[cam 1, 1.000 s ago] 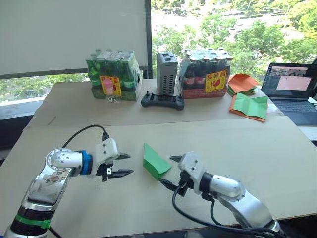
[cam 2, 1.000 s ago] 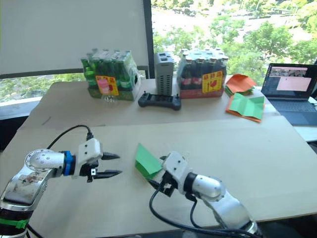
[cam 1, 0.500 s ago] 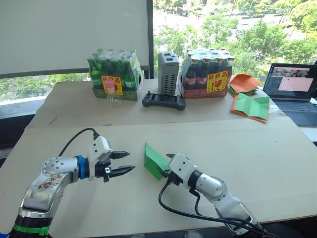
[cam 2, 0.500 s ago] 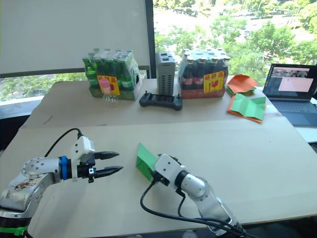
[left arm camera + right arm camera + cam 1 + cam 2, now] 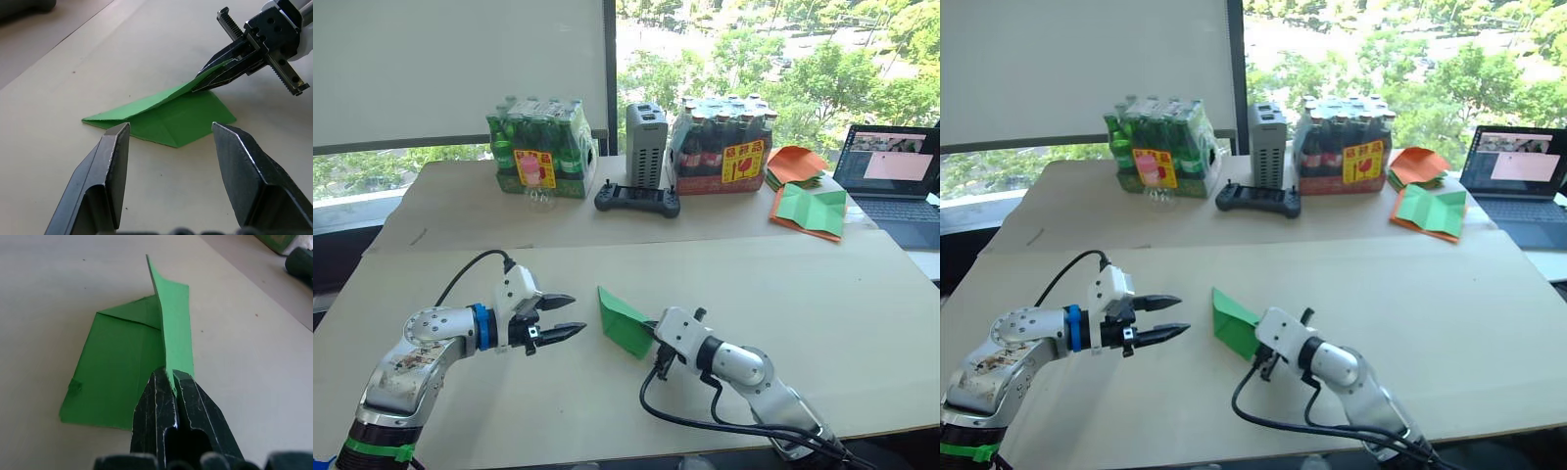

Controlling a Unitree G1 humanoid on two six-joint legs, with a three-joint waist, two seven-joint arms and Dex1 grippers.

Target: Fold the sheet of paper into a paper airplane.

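Right gripper (image 5: 168,382), clenched on a raised flap of the sheet of paper (image 5: 625,321), has come down and shut on it since a moment ago; the fold is judged half formed. Left gripper (image 5: 560,315) is held released just beside it. Bare tabletop (image 5: 783,284) is seen all round; bottle packs (image 5: 540,149) are stacked far back.

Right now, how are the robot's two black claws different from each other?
The right gripper is shut, pinching the raised flap of the bright green folded sheet of paper. The left gripper is open and holds nothing. The right gripper touches the paper; the left gripper hangs beside it, with bare table between them. Both have two black fingers and point toward the paper.
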